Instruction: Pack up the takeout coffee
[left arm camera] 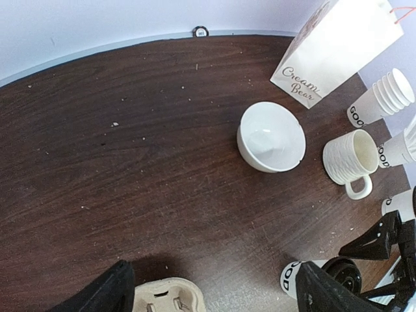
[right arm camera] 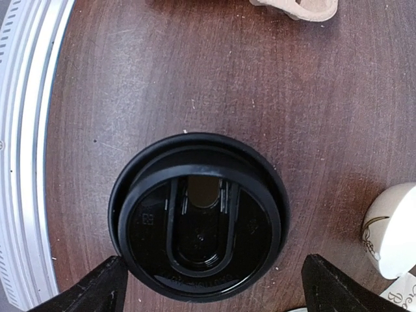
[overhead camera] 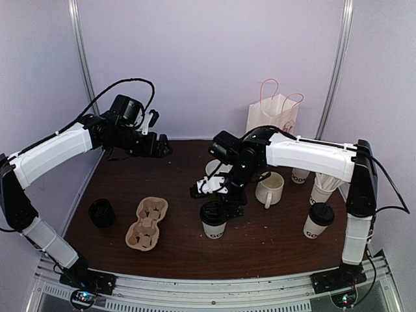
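Dark table (right arm camera: 195, 65) — lidded cup (right arm camera: 198, 214) stands between the spread right fingers (right arm camera: 91, 292).

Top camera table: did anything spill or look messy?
No spill shows. The middle coffee cup and the right coffee cup both stand upright with lids on. The only untidy thing is pale crumbs scattered over the dark table, seen from the left wrist.
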Controlling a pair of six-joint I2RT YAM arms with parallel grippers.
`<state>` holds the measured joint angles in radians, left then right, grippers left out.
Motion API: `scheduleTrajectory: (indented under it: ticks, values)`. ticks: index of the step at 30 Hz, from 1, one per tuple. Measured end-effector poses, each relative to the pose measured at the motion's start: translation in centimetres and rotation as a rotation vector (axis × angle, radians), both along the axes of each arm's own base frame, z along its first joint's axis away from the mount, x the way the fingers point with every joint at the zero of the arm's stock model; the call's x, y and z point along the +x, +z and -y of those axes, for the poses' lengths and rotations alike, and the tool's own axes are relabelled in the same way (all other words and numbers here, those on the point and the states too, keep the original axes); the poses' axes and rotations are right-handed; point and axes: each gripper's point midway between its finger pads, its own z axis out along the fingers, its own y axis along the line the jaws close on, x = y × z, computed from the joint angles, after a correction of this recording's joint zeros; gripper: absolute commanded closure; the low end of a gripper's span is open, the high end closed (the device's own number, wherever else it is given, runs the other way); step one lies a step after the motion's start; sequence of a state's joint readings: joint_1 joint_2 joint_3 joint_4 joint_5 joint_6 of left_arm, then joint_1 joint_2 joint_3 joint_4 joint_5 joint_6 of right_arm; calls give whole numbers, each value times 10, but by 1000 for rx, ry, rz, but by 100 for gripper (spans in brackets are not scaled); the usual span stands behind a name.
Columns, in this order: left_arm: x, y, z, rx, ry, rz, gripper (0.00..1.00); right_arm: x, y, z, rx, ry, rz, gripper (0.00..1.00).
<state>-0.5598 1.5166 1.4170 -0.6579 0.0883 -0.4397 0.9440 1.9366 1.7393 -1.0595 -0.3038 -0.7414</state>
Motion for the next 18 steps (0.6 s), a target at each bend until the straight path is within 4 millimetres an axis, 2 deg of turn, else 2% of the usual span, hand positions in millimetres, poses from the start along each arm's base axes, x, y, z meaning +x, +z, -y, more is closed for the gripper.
scheduleTrajectory:
  ticks: [6, 18]
  values:
    - [-1, -5, 5, -16, -22, -22, 11, 4, 5, -8, 17, -1, 11, 7]
    - [-3, -16, 13, -34, -52, -67, 11, -2, -4, -16, 10, 18, -21, 18]
